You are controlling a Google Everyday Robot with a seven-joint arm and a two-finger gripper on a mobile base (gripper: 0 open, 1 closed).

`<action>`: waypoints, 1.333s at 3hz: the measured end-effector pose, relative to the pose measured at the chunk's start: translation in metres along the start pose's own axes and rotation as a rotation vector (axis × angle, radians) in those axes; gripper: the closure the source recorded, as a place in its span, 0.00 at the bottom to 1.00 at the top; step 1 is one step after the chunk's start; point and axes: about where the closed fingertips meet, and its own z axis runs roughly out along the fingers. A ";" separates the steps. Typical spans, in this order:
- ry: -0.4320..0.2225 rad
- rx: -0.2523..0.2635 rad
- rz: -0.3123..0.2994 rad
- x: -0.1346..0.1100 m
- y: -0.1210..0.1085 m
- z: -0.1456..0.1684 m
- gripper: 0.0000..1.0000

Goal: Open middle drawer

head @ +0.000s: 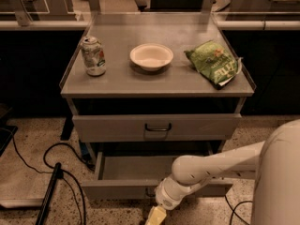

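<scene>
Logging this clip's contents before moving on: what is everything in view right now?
can: one, silver, cabinet top, left
bowl: one, white, cabinet top, centre
chip bag: one, green, cabinet top, right
cabinet: one, grey, centre of view
top drawer: one, grey, under the cabinet top
middle drawer: one, grey, pulled out below the top drawer
cables: a few, black, floor at left
arm: one, white, reaching in from lower right
tool: one, yellowish, bottom edge, just below the middle drawer's front
</scene>
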 end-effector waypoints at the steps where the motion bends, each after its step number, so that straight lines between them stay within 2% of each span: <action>1: 0.000 0.000 0.000 0.001 0.002 -0.001 0.00; 3: 0.009 -0.098 0.027 0.032 0.081 -0.032 0.00; 4: 0.009 -0.098 0.030 0.033 0.081 -0.031 0.00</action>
